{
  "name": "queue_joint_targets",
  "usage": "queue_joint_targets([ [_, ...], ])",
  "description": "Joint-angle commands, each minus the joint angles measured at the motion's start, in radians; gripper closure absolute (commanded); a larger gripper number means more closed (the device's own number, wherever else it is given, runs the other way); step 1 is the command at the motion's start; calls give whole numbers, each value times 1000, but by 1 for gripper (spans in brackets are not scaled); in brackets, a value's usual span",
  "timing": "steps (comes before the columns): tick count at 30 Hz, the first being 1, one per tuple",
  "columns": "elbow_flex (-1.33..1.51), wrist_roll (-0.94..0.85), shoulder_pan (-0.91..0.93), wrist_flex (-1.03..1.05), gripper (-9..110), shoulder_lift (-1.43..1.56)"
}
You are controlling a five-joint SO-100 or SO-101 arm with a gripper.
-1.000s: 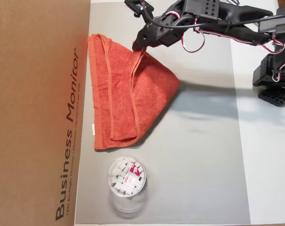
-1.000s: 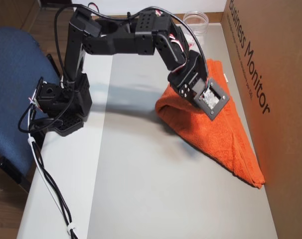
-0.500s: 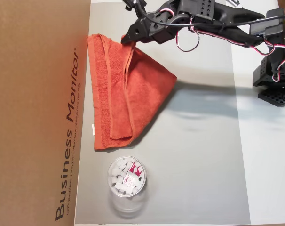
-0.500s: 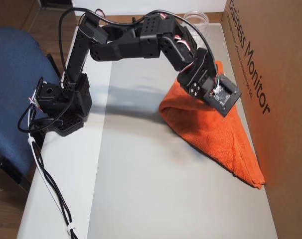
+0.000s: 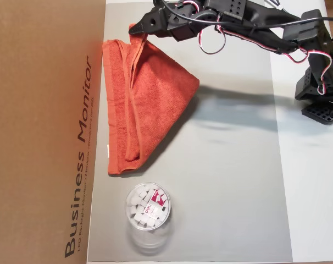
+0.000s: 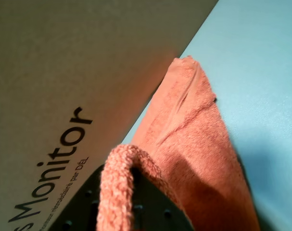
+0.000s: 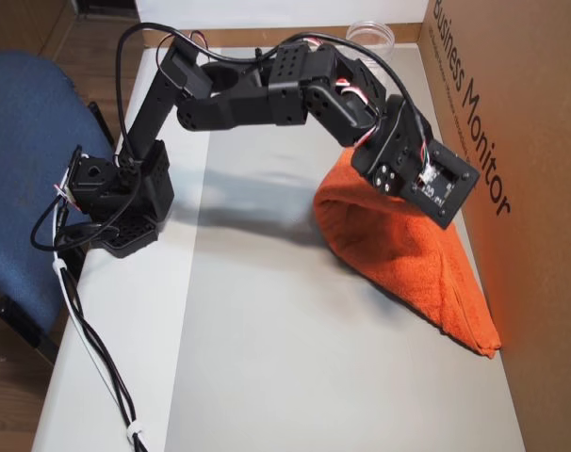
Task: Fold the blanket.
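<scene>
Grey mat [image 5: 232, 181]: claw [image 5: 134, 28] pinching blanket [image 5: 155, 93] corner beside cardboard box [image 5: 40, 132]; tub [image 5: 148, 207] nearby.

Cardboard box [image 5: 45, 132] walling the left, open mat [image 5: 232, 181] rightward.

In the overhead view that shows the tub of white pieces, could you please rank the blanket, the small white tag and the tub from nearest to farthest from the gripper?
1. Blanket: its raised corner is pinched in the gripper, at top.
2. White tag: on the blanket's left edge, lower down.
3. Clear tub: below the blanket, farthest.
</scene>
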Motion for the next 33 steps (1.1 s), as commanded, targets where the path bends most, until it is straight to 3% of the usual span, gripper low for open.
queue_joint_targets([
  [1,-80,23,11,-38,102,-6],
  [14,-103,193,57,-293,102,-135],
  [22,-103,416,106,-440,102,-225],
  [33,-104,520,144,-549,102,-334],
])
